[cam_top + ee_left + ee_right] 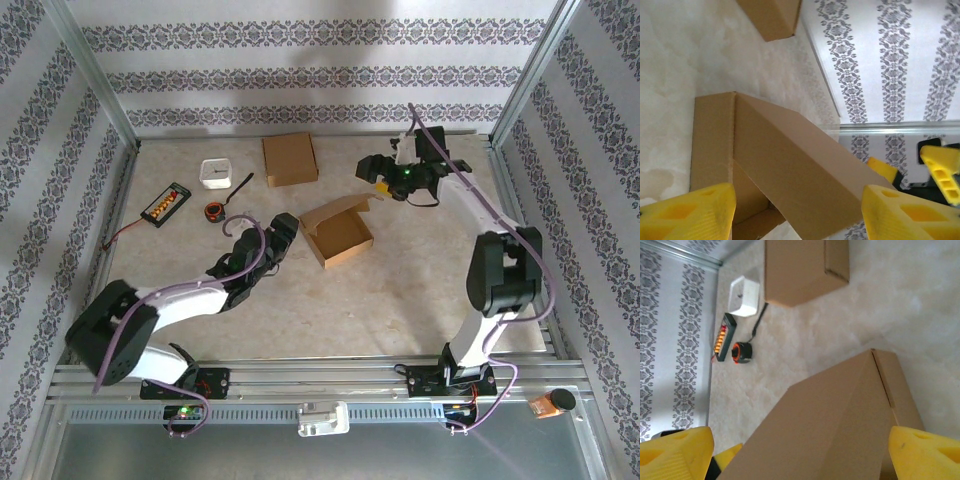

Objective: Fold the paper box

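From the top view, the paper box (pixel 340 238) sits mid-counter (pixel 400 290) with its walls up and the tray formed, but the lid (pixel 338 208) stands raised along the far side, not yet shut. The left claw (pixel 283 228) is just beside the box's left wall. The right claw (pixel 379 183) hovers near the lid's far right corner. A second box (pixel 290 158), closed flat, lies further back.

At the left wrist, the left fingers (pixel 690 212) are spread wide. The lid slants over the open tray ahead of them, and no pad appears to press the cardboard.

At the right wrist, the right fingers (pixel 925 455) are likewise spread wide, with the lid's outer face between them unpinched.

My judgement is that the folding is mostly done. What is left is bringing the lid down and tucking it in.
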